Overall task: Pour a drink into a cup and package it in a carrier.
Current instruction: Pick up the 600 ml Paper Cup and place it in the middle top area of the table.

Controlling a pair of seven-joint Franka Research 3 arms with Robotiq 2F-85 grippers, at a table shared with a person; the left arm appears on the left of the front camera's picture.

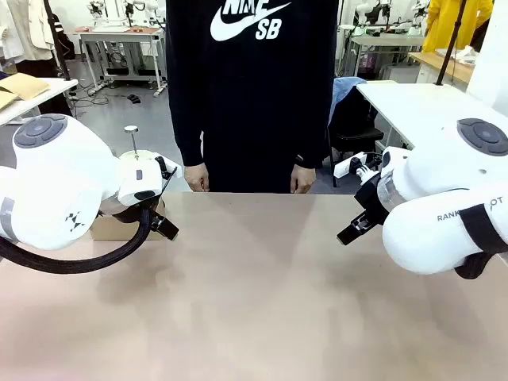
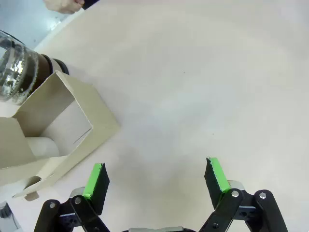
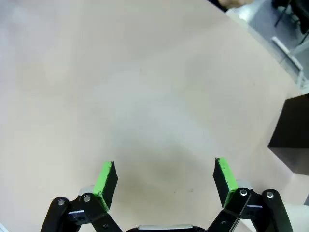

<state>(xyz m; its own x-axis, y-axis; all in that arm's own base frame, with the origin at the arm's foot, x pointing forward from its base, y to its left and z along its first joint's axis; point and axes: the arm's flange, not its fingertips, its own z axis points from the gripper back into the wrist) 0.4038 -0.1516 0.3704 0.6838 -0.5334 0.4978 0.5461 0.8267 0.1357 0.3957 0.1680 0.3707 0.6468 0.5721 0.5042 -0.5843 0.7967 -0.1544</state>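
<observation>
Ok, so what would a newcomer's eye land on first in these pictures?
The bulky white left arm and right arm frame the tan table, with a person in a black sweatshirt standing at its far edge. In the wrist views, the left gripper and right gripper hang open above the tabletop. Near the left gripper sit a brown cardboard carrier and a glass carafe.

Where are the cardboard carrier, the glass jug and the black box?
cardboard carrier [image 2: 99,118], left wrist view, on its outer wall.
glass jug [image 2: 13,66], left wrist view, on its clear body.
black box [image 3: 292,123], right wrist view, on its dark side.
</observation>
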